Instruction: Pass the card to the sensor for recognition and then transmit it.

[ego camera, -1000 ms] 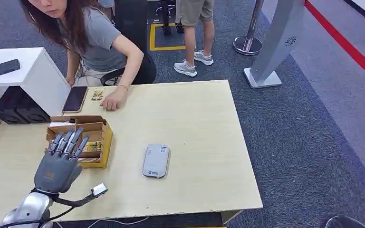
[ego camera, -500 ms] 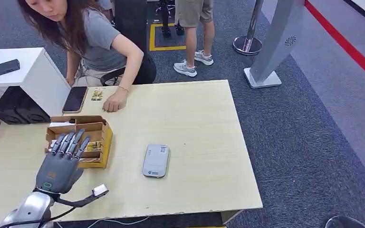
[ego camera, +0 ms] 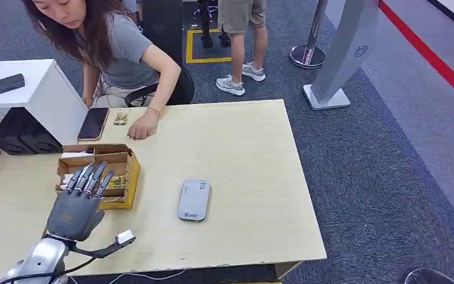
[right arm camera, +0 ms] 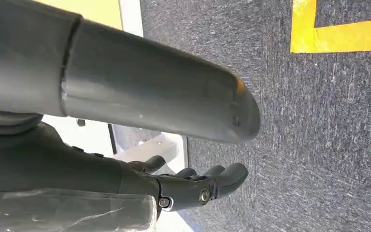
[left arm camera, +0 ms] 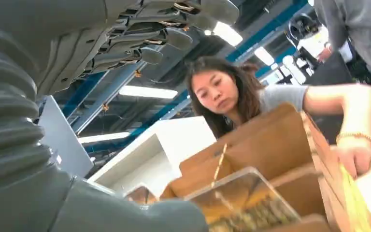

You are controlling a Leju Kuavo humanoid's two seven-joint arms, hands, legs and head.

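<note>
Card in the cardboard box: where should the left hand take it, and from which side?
Judging from the head view, the card stands on edge in the cardboard box, so its upper edge is the exposed part. Probably pinch that edge across its flat faces, coming from above. The left hand hovers there, holding nothing.

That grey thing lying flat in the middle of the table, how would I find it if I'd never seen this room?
Start at the big pale wooden table. Right of the open brown cardboard box lies a small silver-grey rounded rectangular device, flat and alone. Unlike the black phone at the far edge, it is light grey with small labels.
</note>
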